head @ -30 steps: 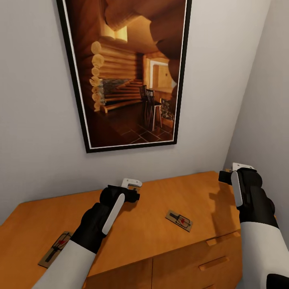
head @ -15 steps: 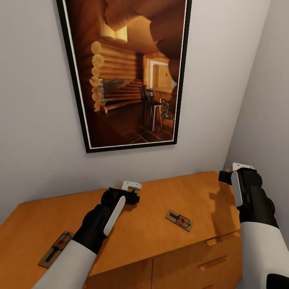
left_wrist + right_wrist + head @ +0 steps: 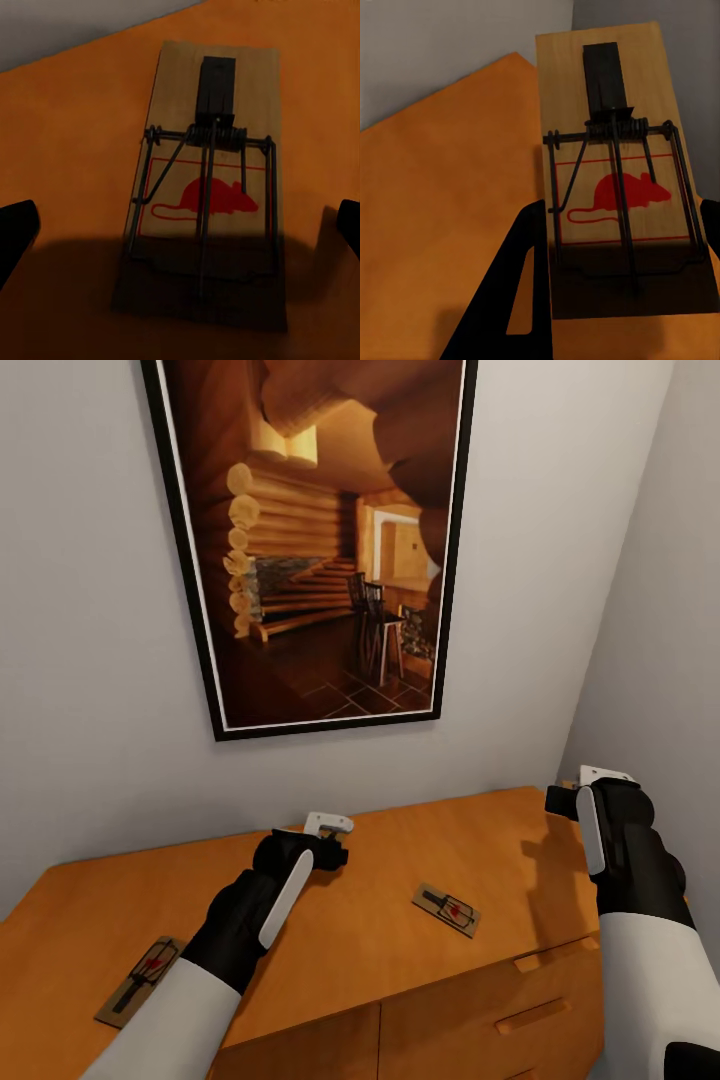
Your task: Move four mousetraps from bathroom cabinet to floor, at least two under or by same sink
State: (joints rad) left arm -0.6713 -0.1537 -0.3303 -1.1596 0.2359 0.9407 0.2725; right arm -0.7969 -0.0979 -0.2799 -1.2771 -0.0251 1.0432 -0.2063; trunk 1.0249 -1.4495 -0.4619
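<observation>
While the left gripper (image 3: 330, 838) hung over the back part of the cabinet (image 3: 400, 950) top, its jaws stood wide, the two dark fingertips (image 3: 15, 232) showing at opposite edges of the left wrist view with nothing between them but air. Below the gap lay a mousetrap (image 3: 206, 180), flat on the orange wood, its long side running along the line of the fingers and its red mouse print and dark wire bar facing up; the fingertips were apart from the board on either side and did not touch it (the gripper's shadow covered the near end of the trap). The right gripper (image 3: 590, 785) was raised above the right back corner of the cabinet, near the grey walls. In the right wrist view a second mousetrap (image 3: 619, 172) sat between its jaws, lifted clear of the wood, so the jaws were closed on that board; one dark finger (image 3: 514, 292) showed beside the trap's edge. Two more mousetraps rested on the cabinet top: one (image 3: 446, 909) ahead of the drawers, between the two grippers and nearer the front edge, and another (image 3: 140, 979) well apart to the outer side of the left gripper, by the left front edge. A framed picture (image 3: 320, 540) of a log interior hung on the wall beyond both grippers
</observation>
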